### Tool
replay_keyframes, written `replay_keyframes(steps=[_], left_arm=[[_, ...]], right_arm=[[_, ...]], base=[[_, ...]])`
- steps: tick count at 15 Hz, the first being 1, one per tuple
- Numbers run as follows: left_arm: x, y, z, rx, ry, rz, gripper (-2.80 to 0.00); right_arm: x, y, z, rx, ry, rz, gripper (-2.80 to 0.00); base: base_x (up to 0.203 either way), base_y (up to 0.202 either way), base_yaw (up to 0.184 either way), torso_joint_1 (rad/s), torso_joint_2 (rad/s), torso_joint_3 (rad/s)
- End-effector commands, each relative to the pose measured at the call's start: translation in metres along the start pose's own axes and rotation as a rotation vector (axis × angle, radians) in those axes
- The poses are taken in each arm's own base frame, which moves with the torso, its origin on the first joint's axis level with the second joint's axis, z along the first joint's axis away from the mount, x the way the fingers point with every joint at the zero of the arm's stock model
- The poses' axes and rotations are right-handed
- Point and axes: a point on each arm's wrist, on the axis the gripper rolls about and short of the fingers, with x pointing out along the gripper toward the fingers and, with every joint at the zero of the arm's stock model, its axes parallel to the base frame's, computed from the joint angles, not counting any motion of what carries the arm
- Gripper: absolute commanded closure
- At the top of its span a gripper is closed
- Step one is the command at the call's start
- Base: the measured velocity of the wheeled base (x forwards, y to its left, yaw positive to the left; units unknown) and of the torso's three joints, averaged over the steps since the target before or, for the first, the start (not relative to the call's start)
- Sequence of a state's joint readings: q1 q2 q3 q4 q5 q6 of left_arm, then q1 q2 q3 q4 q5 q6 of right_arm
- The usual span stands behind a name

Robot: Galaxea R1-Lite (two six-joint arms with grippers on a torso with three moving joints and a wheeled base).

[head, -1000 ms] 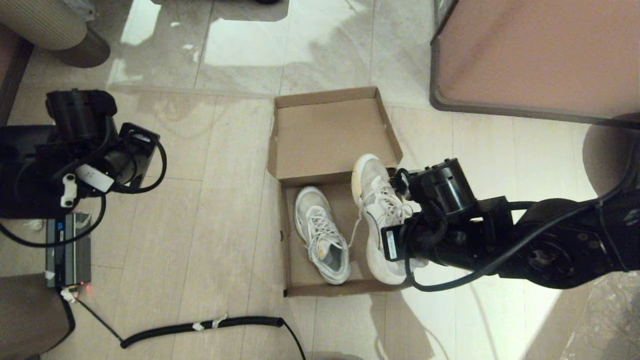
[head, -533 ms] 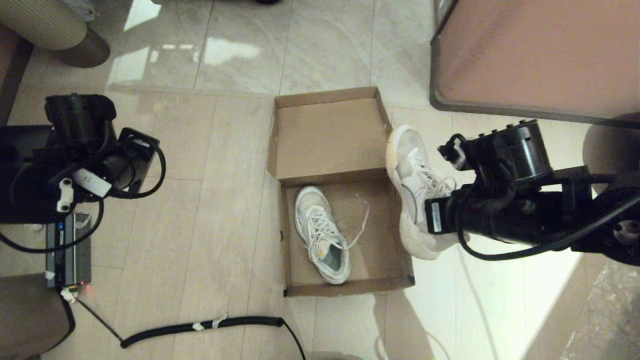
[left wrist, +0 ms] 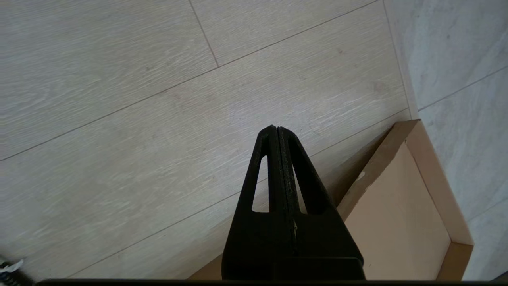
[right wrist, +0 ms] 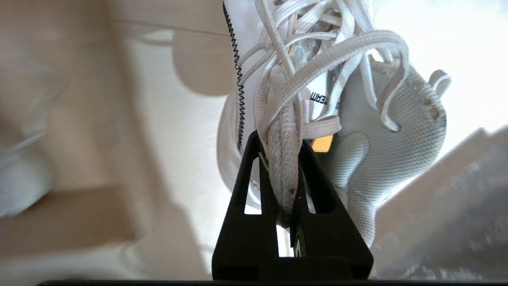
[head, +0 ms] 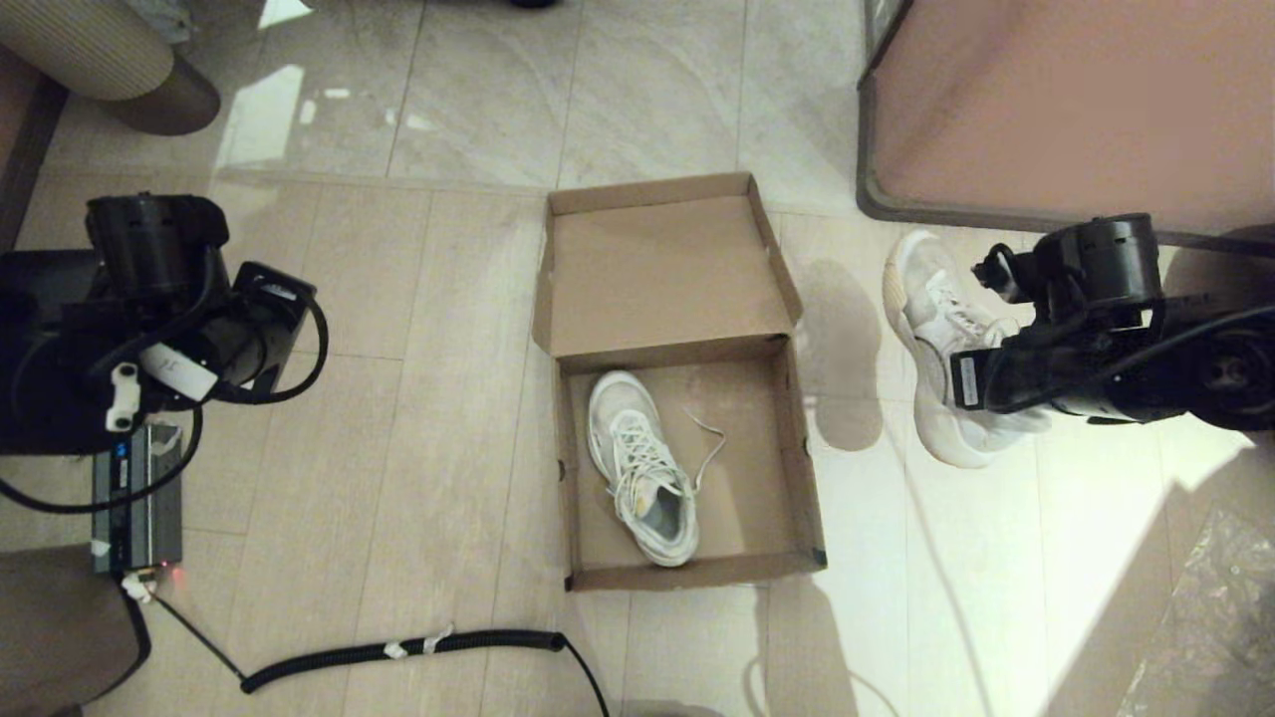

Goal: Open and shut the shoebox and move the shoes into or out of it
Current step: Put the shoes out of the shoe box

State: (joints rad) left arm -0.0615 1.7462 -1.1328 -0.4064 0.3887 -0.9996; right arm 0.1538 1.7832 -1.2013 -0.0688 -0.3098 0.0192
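Note:
The brown cardboard shoebox point(head: 767, 488) lies open on the floor in the middle, its lid point(head: 657, 269) folded back on the far side. One white mesh shoe point(head: 640, 468) rests inside, towards the box's left wall. The other shoe point(head: 931, 339) hangs to the right of the box, above the pale floor. My right gripper point(right wrist: 282, 159) is shut on that shoe point(right wrist: 397, 131), pinching a fold of white mesh by the laces. My left gripper point(left wrist: 276, 129) is shut and holds nothing, parked over the floor left of the lid point(left wrist: 401, 214).
A large pinkish-brown block with a dark rim point(head: 1076, 110) stands just behind the held shoe. A black corrugated cable point(head: 398, 652) lies in front of the box. A grey device point(head: 134, 498) sits at the left, and crinkled plastic point(head: 1215, 617) at the near right.
My right arm has carried the gripped shoe from over the box's right side out to the right, past the wall. The left arm and the shoe in the box stayed put.

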Motion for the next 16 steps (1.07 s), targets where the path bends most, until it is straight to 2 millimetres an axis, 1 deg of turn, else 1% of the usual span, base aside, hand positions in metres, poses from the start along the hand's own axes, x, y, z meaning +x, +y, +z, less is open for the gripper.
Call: replay_keyframes(steps=[1, 3, 4, 6, 8, 9, 10, 12, 14, 15, 16], left_arm=[[-0.003, 0.0, 0.002, -0.007, -0.004, -0.003, 0.0], [-0.003, 0.001, 0.001, 0.0, -0.003, 0.0, 0.0], [-0.003, 0.004, -0.001, 0.007, 0.004, 0.01, 0.0], [-0.001, 0.014, -0.009, 0.044, 0.023, 0.039, 0.0], [-0.001, 0.018, -0.016, 0.077, 0.046, 0.051, 0.0], [-0.002, 0.022, -0.019, 0.101, 0.058, 0.062, 0.0], [-0.004, 0.028, -0.021, 0.14, 0.076, 0.073, 0.0], [-0.01, 0.041, -0.028, 0.21, 0.13, 0.082, 0.0], [-0.012, 0.043, -0.028, 0.227, 0.146, 0.066, 0.0], [-0.012, 0.042, -0.028, 0.228, 0.144, 0.064, 0.0], [-0.013, 0.041, -0.027, 0.236, 0.142, 0.058, 0.0]], right_arm=[[0.053, -0.019, -0.02, 0.032, 0.069, -0.069, 0.0], [0.087, -0.032, -0.036, 0.059, 0.081, -0.089, 0.0], [0.101, -0.035, -0.044, 0.066, 0.088, -0.092, 0.0], [0.128, -0.036, -0.06, 0.076, 0.084, -0.075, 0.0], [0.148, -0.033, -0.069, 0.077, 0.064, -0.073, 0.0], [0.155, -0.032, -0.069, 0.078, 0.055, -0.076, -1.8], [0.156, -0.033, -0.069, 0.077, 0.053, -0.079, -2.8], [0.155, -0.033, -0.066, 0.076, 0.046, -0.078, -2.8], [0.154, -0.034, -0.066, 0.074, 0.046, -0.078, -2.8], [0.152, -0.033, -0.063, 0.075, 0.037, -0.077, -2.8], [0.144, -0.035, -0.055, 0.078, 0.018, -0.076, -2.8]], base=[[0.0, 0.0, 0.0, 0.0, 0.0, 0.0], [0.0, 0.0, 0.0, 0.0, 0.0, 0.0], [0.0, 0.0, 0.0, 0.0, 0.0, 0.0], [0.0, 0.0, 0.0, 0.0, 0.0, 0.0], [0.0, 0.0, 0.0, 0.0, 0.0, 0.0], [0.0, 0.0, 0.0, 0.0, 0.0, 0.0], [0.0, 0.0, 0.0, 0.0, 0.0, 0.0], [0.0, 0.0, 0.0, 0.0, 0.0, 0.0], [0.0, 0.0, 0.0, 0.0, 0.0, 0.0], [0.0, 0.0, 0.0, 0.0, 0.0, 0.0], [0.0, 0.0, 0.0, 0.0, 0.0, 0.0]])
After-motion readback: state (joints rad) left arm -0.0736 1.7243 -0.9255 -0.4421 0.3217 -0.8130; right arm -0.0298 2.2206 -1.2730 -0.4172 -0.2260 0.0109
